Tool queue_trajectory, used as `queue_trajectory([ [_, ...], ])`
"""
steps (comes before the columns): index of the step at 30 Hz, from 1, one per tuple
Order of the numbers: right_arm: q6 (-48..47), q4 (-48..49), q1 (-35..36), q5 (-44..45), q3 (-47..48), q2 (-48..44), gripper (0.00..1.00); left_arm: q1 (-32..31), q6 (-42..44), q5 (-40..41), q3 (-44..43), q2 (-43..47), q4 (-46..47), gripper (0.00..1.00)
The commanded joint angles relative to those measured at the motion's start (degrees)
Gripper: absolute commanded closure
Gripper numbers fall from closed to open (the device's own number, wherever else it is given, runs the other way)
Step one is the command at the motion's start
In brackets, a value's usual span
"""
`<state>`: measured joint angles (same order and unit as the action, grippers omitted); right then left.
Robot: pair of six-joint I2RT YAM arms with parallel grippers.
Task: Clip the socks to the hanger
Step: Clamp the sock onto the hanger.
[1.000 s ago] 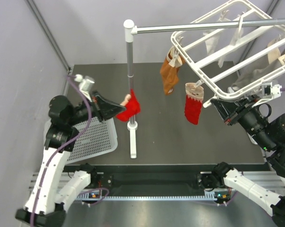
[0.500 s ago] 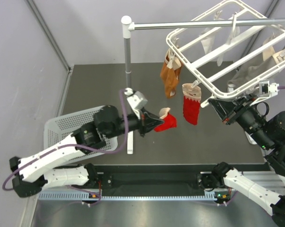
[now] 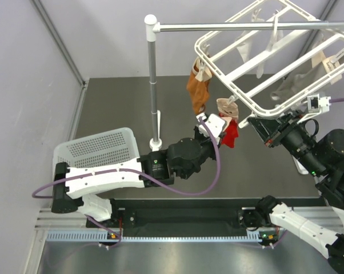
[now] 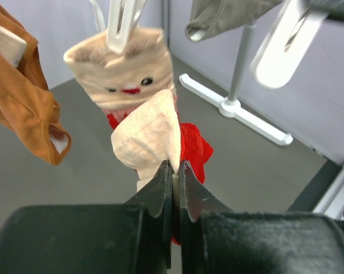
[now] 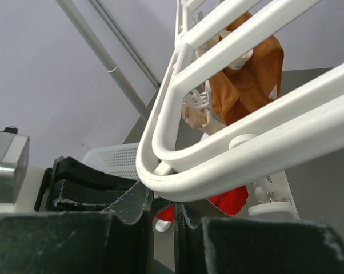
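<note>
White perforated basket (image 3: 98,149): near left on the table, beside the left arm.
Grey stand pole (image 3: 152,85): upright, left of the socks.
Left gripper (image 4: 175,166): stretched far to the right, fingers pressed together on the pale cuff of the loose red sock (image 4: 150,134).
Orange sock (image 3: 196,91): pegged, hanging at the frame's left corner.
Hung red sock (image 4: 129,80): pegged by clip (image 4: 123,16), touching or just behind the loose one.
Hanger (image 5: 246,153): tilted under the rail, far right.
Right gripper (image 5: 163,208): at the hanger's near corner; looks clamped on its edge.
Progress: orange, one red and grey sock (image 4: 218,14) are up. The second red one is brought close but unclipped, so I judge the task well along.
Views: left wrist alone shows the grip and the cuff's printed face. The top view alone shows the arm's reach and the whole frame.
</note>
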<state>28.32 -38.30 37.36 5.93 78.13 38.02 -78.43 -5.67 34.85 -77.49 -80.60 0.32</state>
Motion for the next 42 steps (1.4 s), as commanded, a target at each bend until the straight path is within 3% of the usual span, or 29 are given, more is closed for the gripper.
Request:
queue_trajectory([
  [1,2.3,-3.6,0.3,-1.0,0.0,3.1,1.00,-1.8,2.7,6.6,-4.2,-1.4,6.3,1.00],
  [23,4.2,-3.5,0.3,3.3,-1.8,2.9,1.00,-6.6,8.2,11.5,-8.8,-5.9,9.4,1.00],
  [42,5.3,-1.7,0.3,3.9,-2.7,0.7,1.00,-8.1,9.6,10.2,-10.9,-8.2,10.7,1.00],
])
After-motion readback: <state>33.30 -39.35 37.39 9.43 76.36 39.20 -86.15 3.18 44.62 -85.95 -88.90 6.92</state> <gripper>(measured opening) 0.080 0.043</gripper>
